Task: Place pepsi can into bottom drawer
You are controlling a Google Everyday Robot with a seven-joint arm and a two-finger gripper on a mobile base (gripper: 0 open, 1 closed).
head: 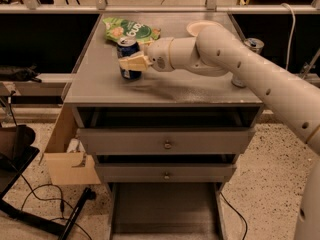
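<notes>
The small dark-blue pepsi can with a silver top [128, 59] stands upright, long axis vertical, on the grey metal cabinet top [175, 90] in the upper left of the frame. It is just in front of a green snack bag [131, 30]. The cream-coloured gripper [131, 63] on the white arm reaches in from the right and lies across the can's front. I cannot tell if it grips the can. Bare tabletop stretches left of the can and forward to the front edge. A white plate [199, 28] and a slim silver-grey can [251, 45] sit well apart to the right. At the bottom centre, the wide grey bottom drawer [165, 209] is pulled out, showing its flat floor.
</notes>
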